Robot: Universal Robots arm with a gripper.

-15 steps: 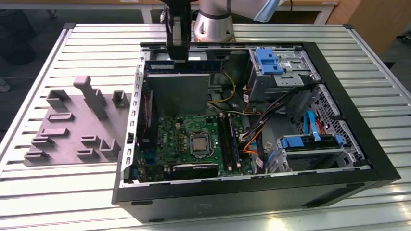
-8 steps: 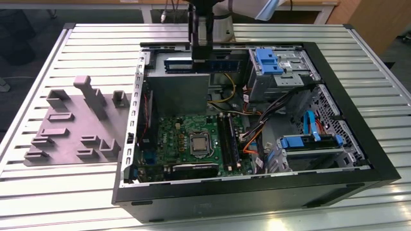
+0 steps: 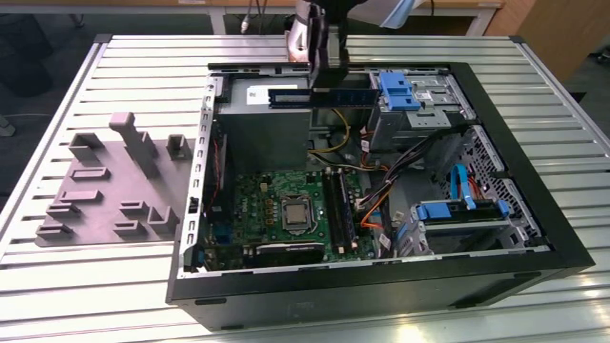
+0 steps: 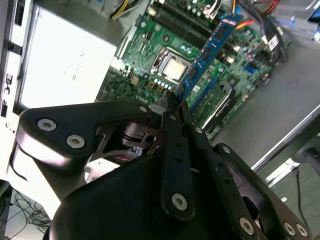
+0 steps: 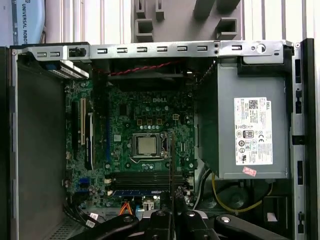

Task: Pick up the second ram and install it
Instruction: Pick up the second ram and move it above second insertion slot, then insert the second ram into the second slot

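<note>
My gripper (image 3: 326, 87) hangs over the rear part of the open computer case, shut on the second ram (image 3: 321, 97). In the exterior view the dark stick lies level and lengthwise, above the grey power supply (image 3: 262, 125). In the second wrist view the fingers (image 4: 172, 130) clamp the middle of the ram (image 4: 210, 50), which juts out over the green motherboard (image 4: 150, 45). The first wrist view looks straight down. There the ram (image 5: 171, 160) appears edge-on as a thin line above the gripper (image 5: 171, 212), crossing the black memory slots (image 5: 140, 180) near the CPU socket (image 5: 146, 145).
A grey fixture plate (image 3: 105, 186) with raised blocks lies on the slatted table at the exterior view's left. Inside the case are drive cages with blue clips (image 3: 401, 93), orange and black cables (image 3: 376, 207) and a labelled power supply (image 5: 245, 125). The case walls (image 3: 381, 286) ring the motherboard.
</note>
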